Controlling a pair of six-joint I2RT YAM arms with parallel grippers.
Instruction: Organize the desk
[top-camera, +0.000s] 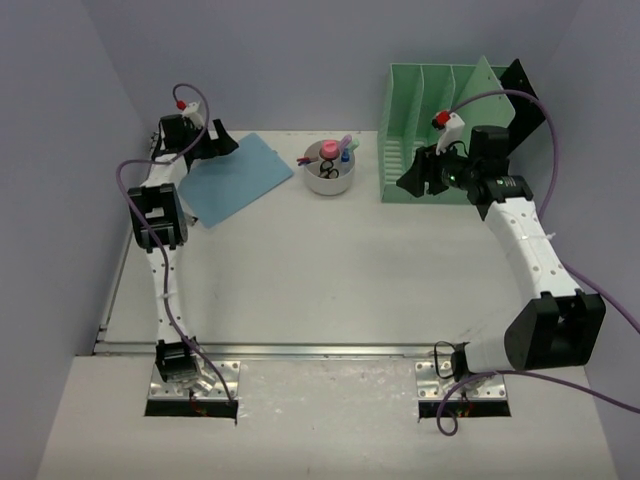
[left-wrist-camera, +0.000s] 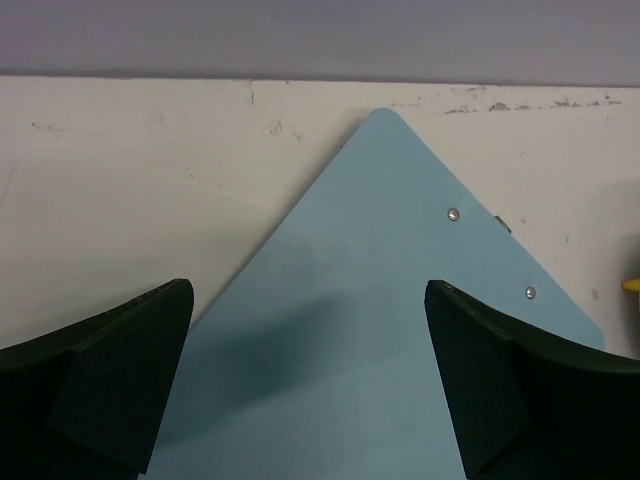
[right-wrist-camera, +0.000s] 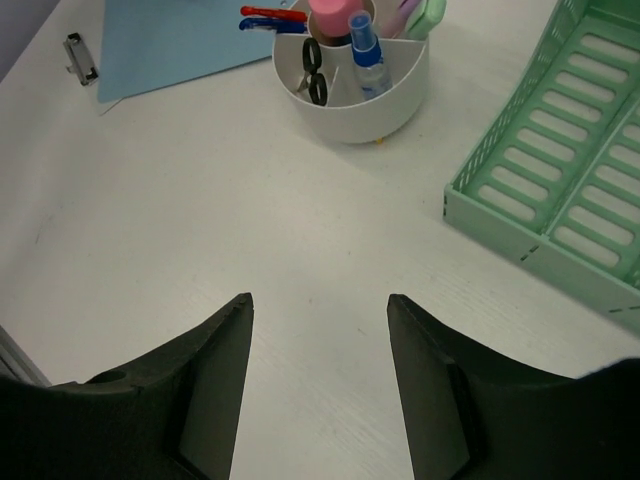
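The desk (top-camera: 330, 280) is an off-white tabletop between lavender walls. A light blue clipboard (top-camera: 235, 178) lies flat at the far left. My left gripper (top-camera: 220, 141) hovers over its far corner, open and empty; in the left wrist view the clipboard (left-wrist-camera: 380, 300) fills the space between the spread fingers of the gripper (left-wrist-camera: 308, 290). My right gripper (top-camera: 412, 180) is open and empty over bare desk, in front of the mint-green file rack (top-camera: 440, 130). In the right wrist view the gripper (right-wrist-camera: 318, 300) points towards a white round organizer cup (right-wrist-camera: 350, 95).
The organizer cup (top-camera: 330, 172) holds scissors, a pink item, a small blue bottle and pens. The rack (right-wrist-camera: 560, 180) stands upright at the back right. The clipboard's metal clip (right-wrist-camera: 80, 60) sticks out at its edge. A metal rail (top-camera: 270, 350) runs along the near edge.
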